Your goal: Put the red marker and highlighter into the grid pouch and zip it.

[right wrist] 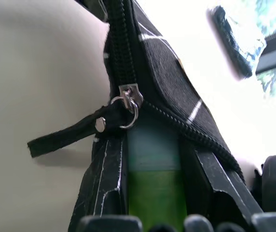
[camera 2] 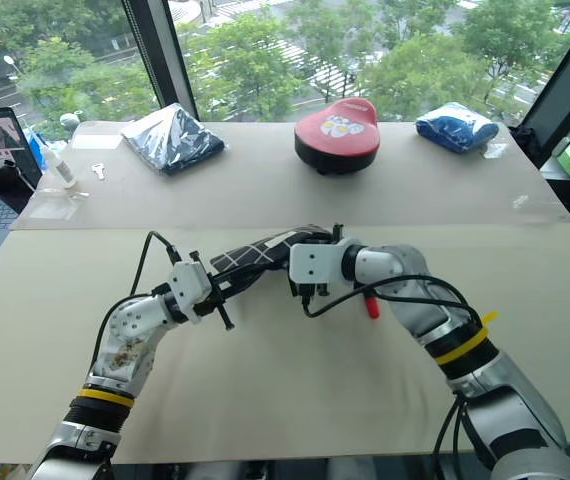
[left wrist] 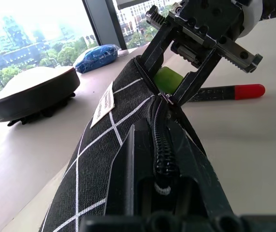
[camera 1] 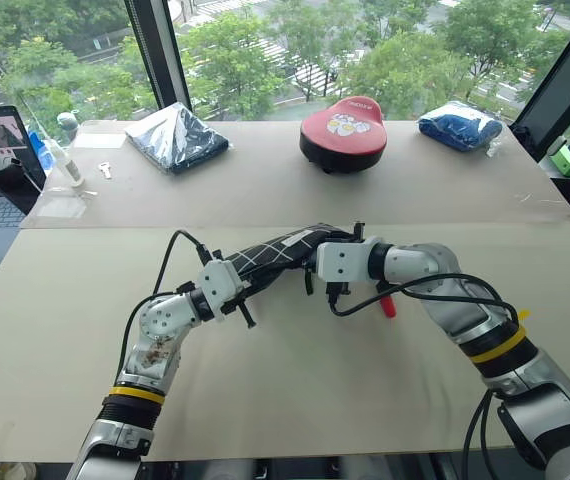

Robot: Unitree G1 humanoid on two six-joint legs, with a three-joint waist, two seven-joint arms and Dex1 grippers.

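My left gripper (camera 1: pixel 233 290) is clenched on the grid pouch (camera 1: pixel 275 253), holding it up with the mouth open. My right gripper (left wrist: pixel 176 84) grasps the highlighter (right wrist: pixel 152 164) at that mouth. The red marker (camera 1: pixel 386 302) waits on the table (camera 1: pixel 295 390) at the pouch's four o'clock.

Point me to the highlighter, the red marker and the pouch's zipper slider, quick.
highlighter (right wrist: pixel 155 193): right wrist view, on its green body between the right gripper's fingers.
red marker (left wrist: pixel 248 91): left wrist view, on its red end, lying on the table.
zipper slider (right wrist: pixel 130 93): right wrist view, on the metal slider body.
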